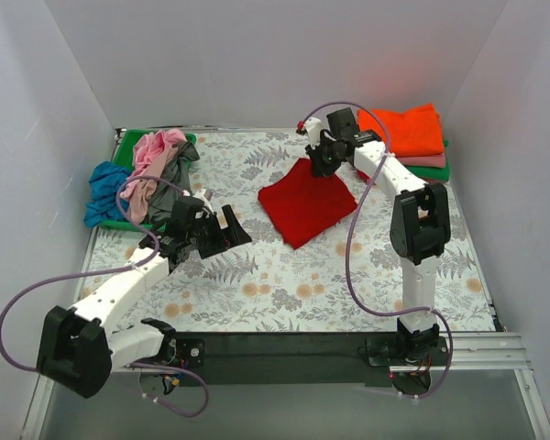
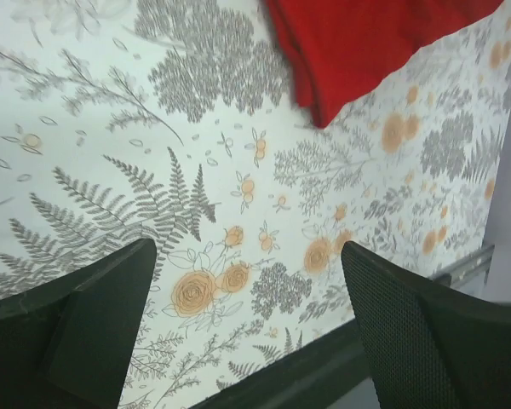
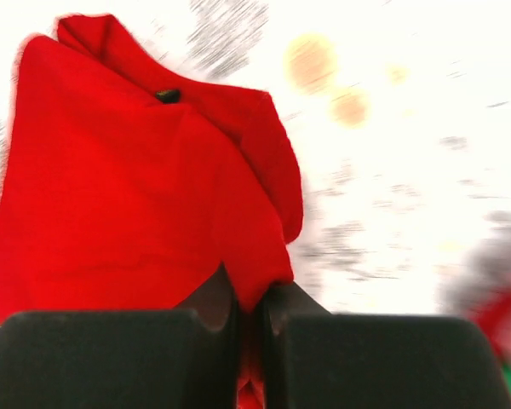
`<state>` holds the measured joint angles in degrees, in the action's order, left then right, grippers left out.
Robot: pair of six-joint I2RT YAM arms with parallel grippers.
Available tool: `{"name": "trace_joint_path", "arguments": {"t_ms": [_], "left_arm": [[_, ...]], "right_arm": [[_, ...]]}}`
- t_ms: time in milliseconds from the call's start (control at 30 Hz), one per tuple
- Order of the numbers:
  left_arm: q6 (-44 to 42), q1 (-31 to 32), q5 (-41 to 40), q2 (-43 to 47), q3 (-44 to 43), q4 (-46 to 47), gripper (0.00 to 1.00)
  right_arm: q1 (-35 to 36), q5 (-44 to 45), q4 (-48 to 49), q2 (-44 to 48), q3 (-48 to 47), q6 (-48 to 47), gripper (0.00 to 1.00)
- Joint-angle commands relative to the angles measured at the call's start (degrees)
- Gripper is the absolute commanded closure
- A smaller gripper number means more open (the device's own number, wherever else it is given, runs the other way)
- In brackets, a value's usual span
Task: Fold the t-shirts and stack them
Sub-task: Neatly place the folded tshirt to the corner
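Observation:
A folded bright red t-shirt [image 1: 304, 203] lies on the floral tablecloth in the middle of the top view. My right gripper [image 1: 323, 165] is shut on its far corner and holds that corner lifted; the wrist view shows red cloth [image 3: 145, 187] pinched between the closed fingers [image 3: 200, 341]. My left gripper [image 1: 227, 229] is open and empty, low over the tablecloth left of the shirt; the shirt's near corner [image 2: 358, 43] shows at the top of its wrist view. A folded stack with an orange shirt [image 1: 405, 130] on top, pink and green beneath, sits at back right.
A heap of unfolded shirts, pink [image 1: 154, 156], grey [image 1: 172, 188] and blue [image 1: 105, 191], lies on a green tray [image 1: 126, 142] at back left. White walls enclose the table. The table's dark front edge [image 2: 324, 375] runs below the left fingers.

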<state>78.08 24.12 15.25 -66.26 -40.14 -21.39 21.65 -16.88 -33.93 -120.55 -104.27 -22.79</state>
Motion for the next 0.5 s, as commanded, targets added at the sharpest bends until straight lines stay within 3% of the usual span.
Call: {"name": "trace_joint_path", "arguments": {"t_ms": [0, 200, 467], "left_arm": [[-4.1, -0.8, -9.6, 5.8, -3.0, -4.3, 0.09], [-5.7, -1.2, -13.5, 13.8, -3.1, -7.6, 0.05], [-5.5, -1.2, -14.0, 16.8, 0.2, -8.4, 0.05]], "right_arm": [[0.0, 12.7, 3.0, 4.2, -4.4, -6.7, 0.99], [-0.1, 27.1, 15.2, 6.3, -1.1, -9.6, 0.99], [0.0, 35.0, 20.8, 4.7, -5.1, -11.0, 0.99]]}}
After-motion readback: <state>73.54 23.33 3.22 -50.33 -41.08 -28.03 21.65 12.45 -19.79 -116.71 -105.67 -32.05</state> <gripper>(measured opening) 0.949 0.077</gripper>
